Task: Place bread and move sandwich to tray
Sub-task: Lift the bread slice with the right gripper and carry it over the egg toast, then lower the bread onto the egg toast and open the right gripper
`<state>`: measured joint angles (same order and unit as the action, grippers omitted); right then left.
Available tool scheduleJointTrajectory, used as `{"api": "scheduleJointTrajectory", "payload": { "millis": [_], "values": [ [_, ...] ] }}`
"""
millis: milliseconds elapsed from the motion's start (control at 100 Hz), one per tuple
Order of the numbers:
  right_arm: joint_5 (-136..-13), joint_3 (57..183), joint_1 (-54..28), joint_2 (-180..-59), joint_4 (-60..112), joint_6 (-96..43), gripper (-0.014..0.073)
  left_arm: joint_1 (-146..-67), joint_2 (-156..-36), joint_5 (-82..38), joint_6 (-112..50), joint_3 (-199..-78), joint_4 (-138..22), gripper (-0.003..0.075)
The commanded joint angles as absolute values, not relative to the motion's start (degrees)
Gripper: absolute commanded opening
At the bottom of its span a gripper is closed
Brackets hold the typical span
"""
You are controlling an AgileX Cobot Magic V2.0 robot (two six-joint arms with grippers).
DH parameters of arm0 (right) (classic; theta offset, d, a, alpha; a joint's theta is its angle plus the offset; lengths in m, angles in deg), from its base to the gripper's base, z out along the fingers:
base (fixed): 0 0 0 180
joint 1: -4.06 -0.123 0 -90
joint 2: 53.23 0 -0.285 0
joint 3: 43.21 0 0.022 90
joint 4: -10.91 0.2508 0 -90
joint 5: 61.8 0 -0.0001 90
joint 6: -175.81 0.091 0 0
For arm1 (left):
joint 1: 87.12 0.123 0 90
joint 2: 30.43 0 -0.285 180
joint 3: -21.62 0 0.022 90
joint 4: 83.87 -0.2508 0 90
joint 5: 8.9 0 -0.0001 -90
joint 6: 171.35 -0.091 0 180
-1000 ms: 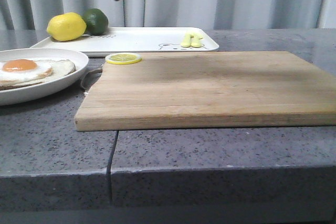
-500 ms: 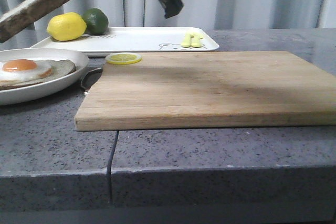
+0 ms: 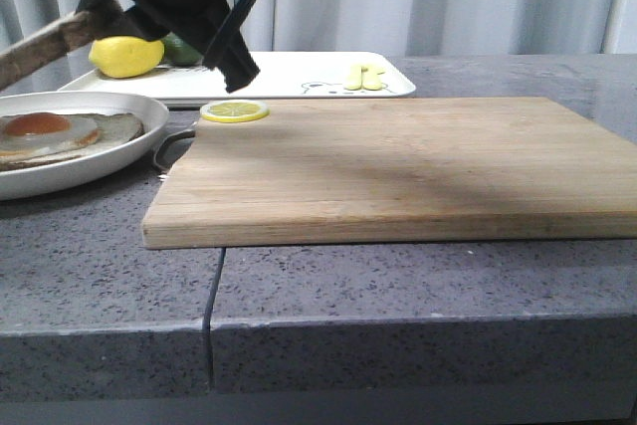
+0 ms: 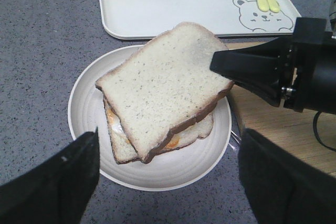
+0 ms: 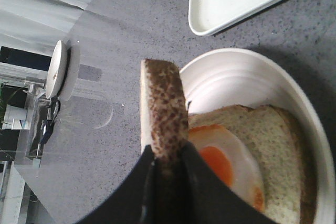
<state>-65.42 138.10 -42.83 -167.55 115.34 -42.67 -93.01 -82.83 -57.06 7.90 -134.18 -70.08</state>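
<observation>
My right gripper (image 5: 167, 167) pinches the bread (image 4: 165, 83) by its crust, tilted above the egg toast (image 5: 247, 145) on the plate (image 4: 84, 109); released skewed, I reckon it slides off; left gripper (image 4: 168, 177) partly open.

In front of me is a grey speckled stone counter (image 3: 398, 286) with a seam running through its front edge. A large wooden cutting board (image 3: 398, 166) lies flat on it, filling most of the middle and right. To my left of the board sits a round white plate (image 3: 100, 161), its rim just beside the board's metal handle (image 3: 171, 146). Behind both, toward the curtain, a white rectangular tray (image 3: 289, 75) with a small bear print rests on the counter, its near edge close to the board's far edge.
</observation>
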Motion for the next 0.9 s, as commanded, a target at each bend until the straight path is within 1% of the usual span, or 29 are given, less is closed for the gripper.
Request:
{"api": "scheduleJointTrajectory", "payload": {
  "millis": [0, 240, 450, 570, 640, 710, 730, 780, 840, 850, 890],
  "values": [
    [-66.2, 140.3, -42.9, -165.1, 118.4, -42.8, -0.0057, -93.3, -82.8, -53.2, 7.9, -136.2, -69.2, 0.0513],
    [-65.5, 140.1, -42.9, -165.9, 118.4, -43.0, -0.0057, -93.3, -82.8, -53.2, 7.9, -136.2, -69.2, 0.0513],
    [-65.2, 140.0, -42.9, -165.9, 118.4, -46.6, -0.0057, -93.3, -82.8, -53.2, 7.9, -136.2, -69.2, 0.0513],
    [-65.2, 139.4, -42.9, -165.9, 118.4, -47.2, -0.0032, -93.3, -82.8, -53.2, 7.9, -136.2, -69.2, 0.0513],
    [-65.2, 138.7, -42.9, -165.9, 118.4, -47.5, 0.0017, -93.3, -82.8, -53.2, 7.9, -136.2, -69.2, 0.0513],
    [-65.3, 138.0, -42.9, -165.9, 118.4, -47.6, 0.0094, -93.3, -82.8, -53.2, 7.9, -136.2, -69.2, 0.0513],
    [-65.2, 137.8, -42.9, -165.9, 118.4, -47.6, 0.0132, -93.3, -82.8, -53.2, 7.9, -136.2, -69.2, 0.0513],
    [-65.0, 137.4, -42.9, -165.9, 118.4, -47.6, 0.0190, -93.3, -82.8, -53.2, 7.9, -136.2, -69.2, 0.0513],
    [-65.0, 137.2, -42.9, -165.9, 118.4, -48.2, 0.0291, -93.3, -82.8, -53.2, 7.9, -136.2, -69.2, 0.0513],
    [-65.0, 137.2, -42.9, -165.9, 118.4, -48.2, 0.0291, -93.3, -82.8, -53.2, 7.9, -136.2, -69.2, 0.0513],
    [-65.0, 137.2, -42.9, -165.9, 118.4, -48.7, 0.0348, -93.3, -82.8, -53.2, 7.9, -136.2, -69.2, 0.0513]
  ]
}}
